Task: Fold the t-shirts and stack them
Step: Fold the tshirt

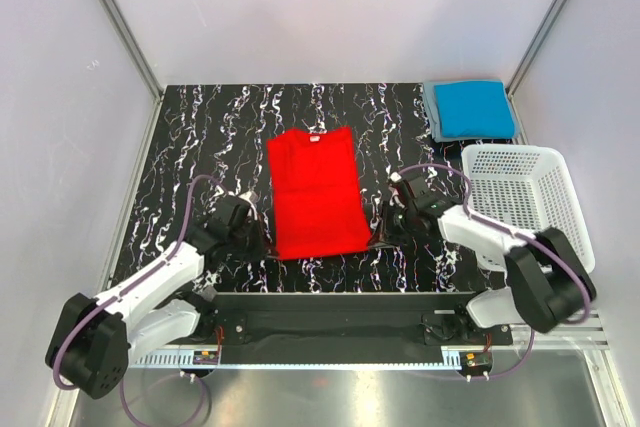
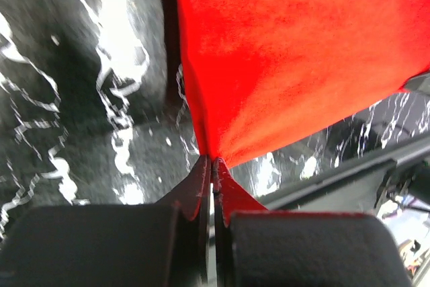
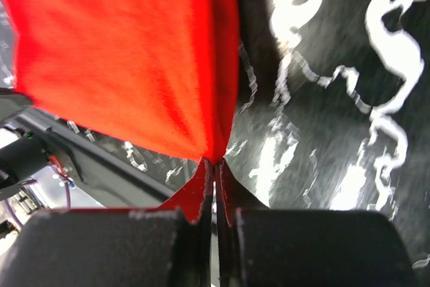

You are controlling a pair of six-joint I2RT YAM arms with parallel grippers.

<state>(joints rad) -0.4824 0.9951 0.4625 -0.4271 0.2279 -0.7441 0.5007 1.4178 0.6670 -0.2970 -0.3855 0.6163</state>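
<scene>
A bright red t-shirt [image 1: 316, 192] lies folded into a long strip in the middle of the black marbled table, collar at the far end. My left gripper [image 1: 264, 239] is shut on its near left corner; in the left wrist view the red cloth [image 2: 289, 58] fans out from the pinched tips [image 2: 213, 160]. My right gripper [image 1: 380, 237] is shut on the near right corner, and the red t-shirt [image 3: 127, 52] spreads away from those tips [image 3: 216, 161]. A bright blue t-shirt [image 1: 473, 109] lies folded on a grey-blue one [image 1: 432, 107] at the far right corner.
A white plastic mesh basket [image 1: 526, 197] stands at the right edge of the table, close behind my right arm. Grey walls enclose the table [image 1: 200, 137] on the left, far and right sides. The arms' base rail [image 1: 330, 322] runs along the near edge.
</scene>
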